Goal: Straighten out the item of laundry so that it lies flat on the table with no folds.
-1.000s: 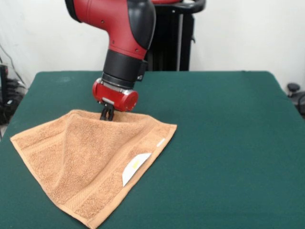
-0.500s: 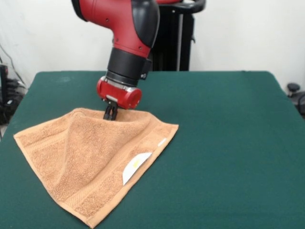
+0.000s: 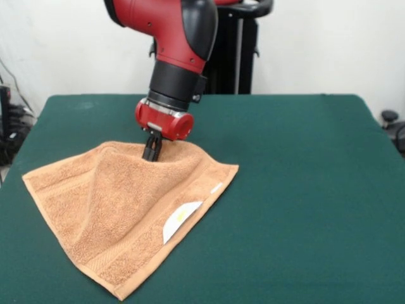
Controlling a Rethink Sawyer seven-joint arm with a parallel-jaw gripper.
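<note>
Claw point(image 3: 151, 156) clenched on towel point(image 3: 120, 209), far edge pinched and tented | towel lies at table's point(image 3: 304, 190) near-left part, label point(image 3: 179, 220) showing | progress: partly spread, one layer apparently doubled over | left: unfold, flatten, release

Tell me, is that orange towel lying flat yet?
No. The towel rises in a peak where the gripper pinches its far edge, with a ridge running down from there.
</note>
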